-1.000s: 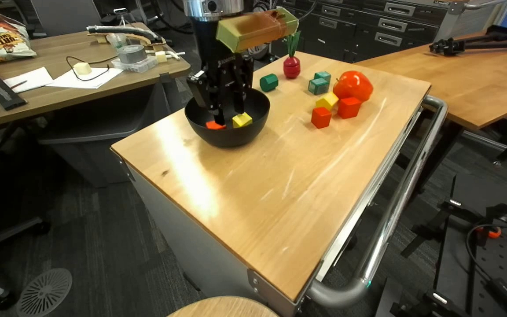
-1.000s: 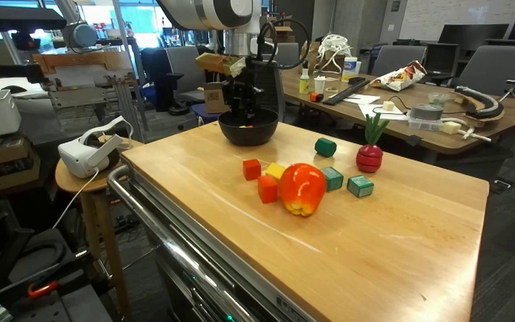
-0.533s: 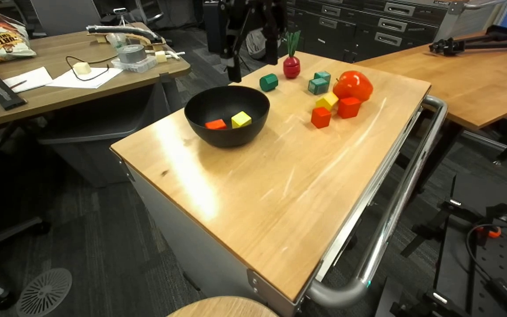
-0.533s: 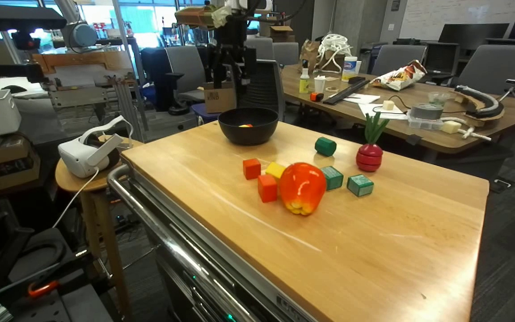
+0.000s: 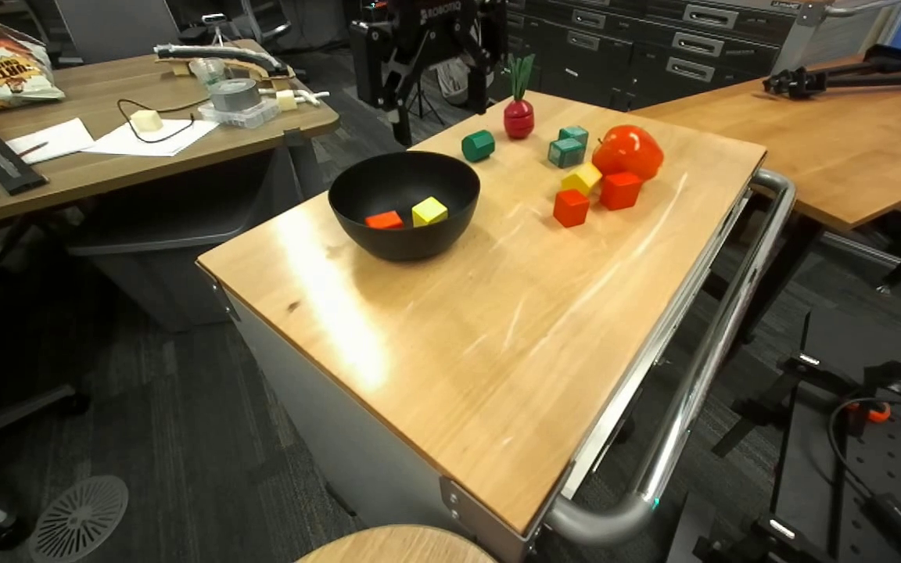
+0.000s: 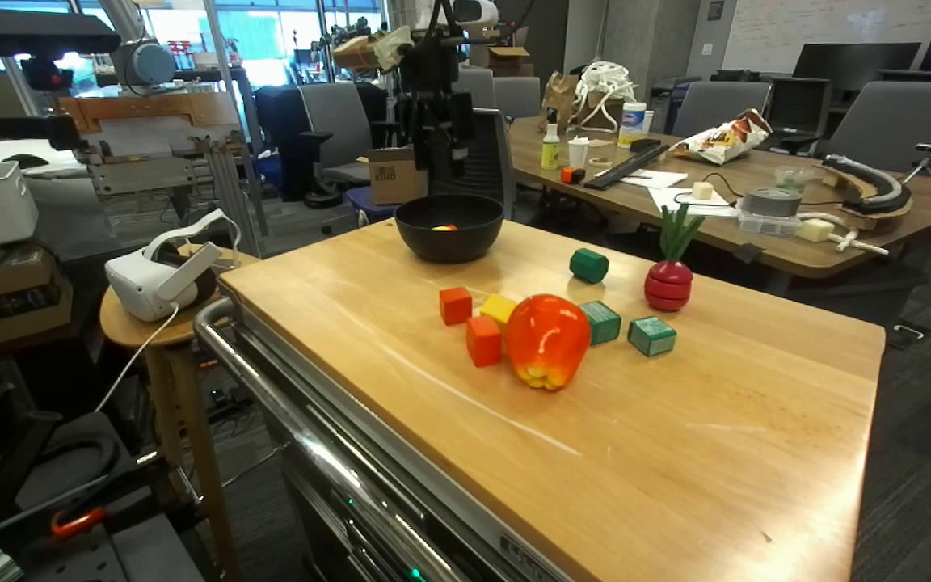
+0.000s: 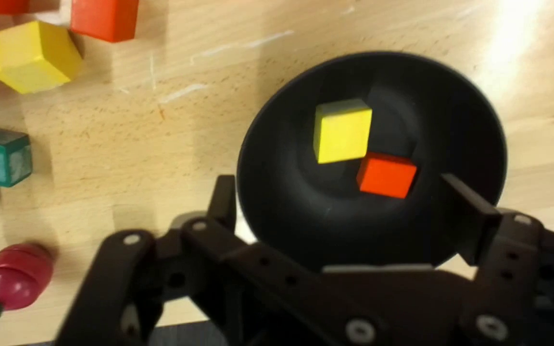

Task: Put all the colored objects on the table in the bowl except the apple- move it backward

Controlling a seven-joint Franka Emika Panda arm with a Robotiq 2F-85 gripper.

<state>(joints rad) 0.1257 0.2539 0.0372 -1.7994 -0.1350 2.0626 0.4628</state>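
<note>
The open gripper (image 7: 338,185) hangs empty above the black bowl (image 7: 277,197); its fingertips are wide apart in the wrist view. Inside the bowl lie a yellow block (image 7: 344,134) and a red-orange block (image 7: 386,179), side by side. On the table (image 5: 450,352) the apple (image 6: 548,339) sits beside two red blocks (image 6: 456,306) and a yellow block (image 6: 498,308). Close to its far side are two green blocks (image 6: 651,335). A dark green piece (image 6: 588,265) lies apart, nearer the bowl. The small dark-red fruit (image 6: 667,285) stands upright, green stem on top.
A metal rail (image 5: 701,375) runs along one table edge. A stool (image 6: 160,339) with a white headset (image 6: 154,283) stands beside the table. A cluttered desk (image 5: 106,78) and a longer wooden desk (image 5: 849,148) are close to other sides.
My gripper has risen out of the bowl and its jaws stand wider. The red-orange and yellow blocks stay in the bowl. Over the last half second it has shifted slightly above the bowl.
</note>
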